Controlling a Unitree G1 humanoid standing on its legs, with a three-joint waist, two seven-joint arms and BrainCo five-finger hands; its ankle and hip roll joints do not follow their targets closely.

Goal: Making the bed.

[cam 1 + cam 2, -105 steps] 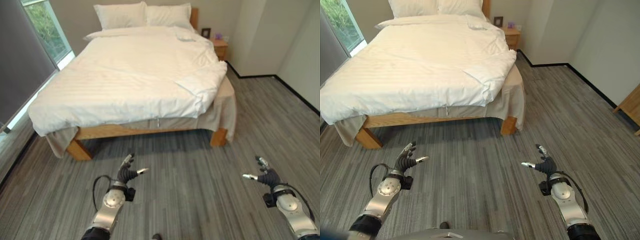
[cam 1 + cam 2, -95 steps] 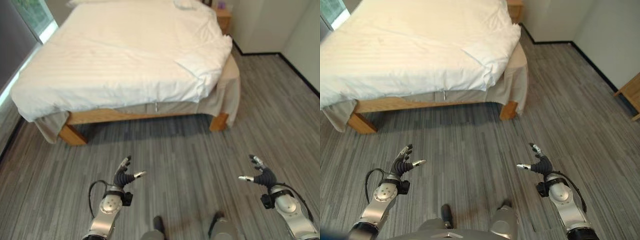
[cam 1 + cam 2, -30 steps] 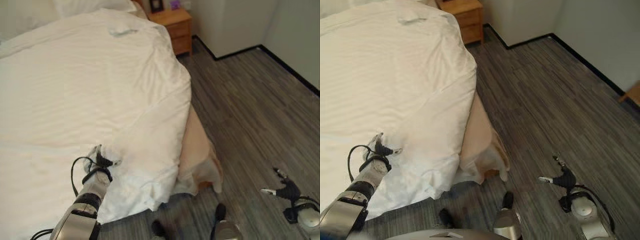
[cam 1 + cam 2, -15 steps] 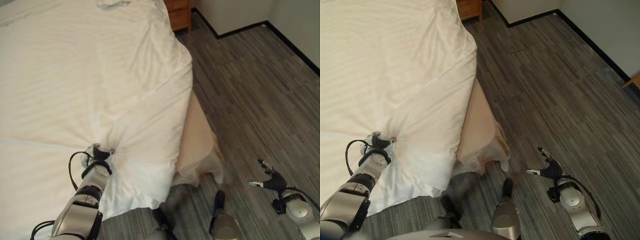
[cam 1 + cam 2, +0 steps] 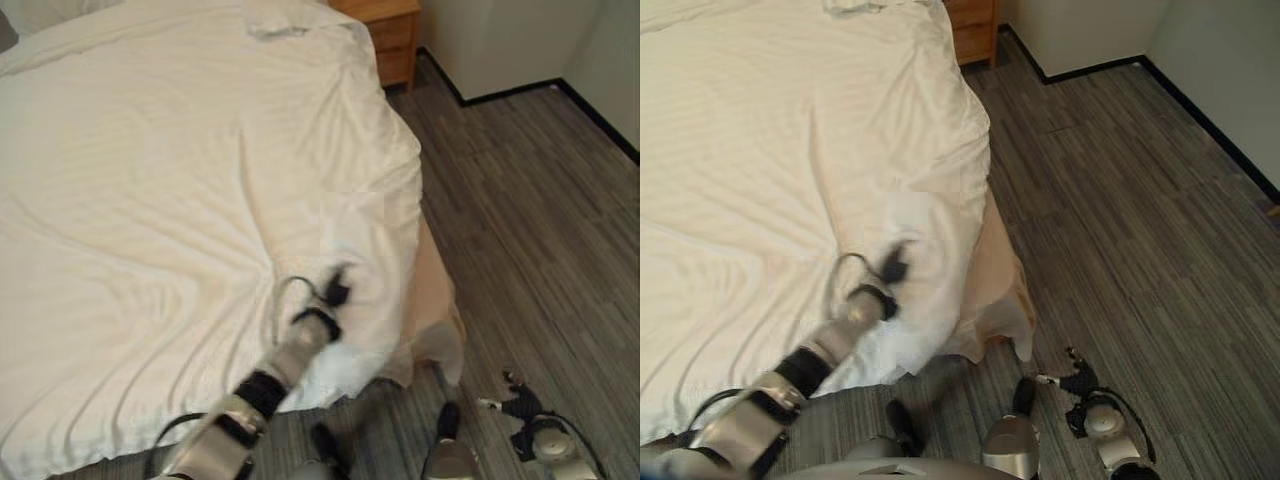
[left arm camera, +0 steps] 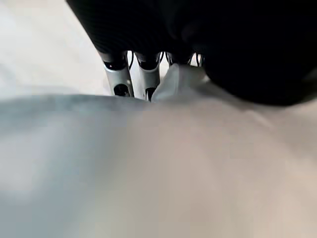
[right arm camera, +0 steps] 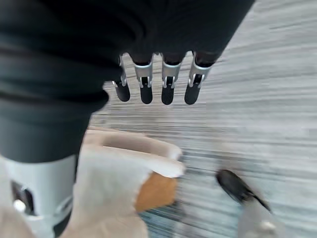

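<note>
Duvet [image 5: 180, 180], white, spread over bed [image 5: 438, 300] and filling the head views from centre out to 9 o'clock; its foot corner droops over the mattress edge at about 5 o'clock, with beige skirt [image 5: 1002, 290] showing beneath. Left hand [image 5: 335, 285] lies on that corner, near the bed's edge; in the left wrist view its fingers [image 6: 117, 74] run down into a ridge of white cloth with a fold bunched between them, so they read as clamped on the duvet, though the tips are buried. Right hand [image 5: 510, 402] hangs low over the floor [image 5: 1140, 200] at 4 o'clock, well apart from the bed; fingers [image 7: 168, 84] apart and relaxed, holding nothing. Nightstand [image 5: 385, 25] stands at 1 o'clock beside the bed head. Small rumpled patch of cloth [image 5: 275, 28] lies near the top of the duvet at 12 o'clock. Step in hand, by judgement: drawing the foot corner square and flat. Next move likely calls for a steady pull of the corner toward 5 o'clock, then smoothing the creases that radiate from the grip; too sharp a tug could drag the whole cover askew.
</note>
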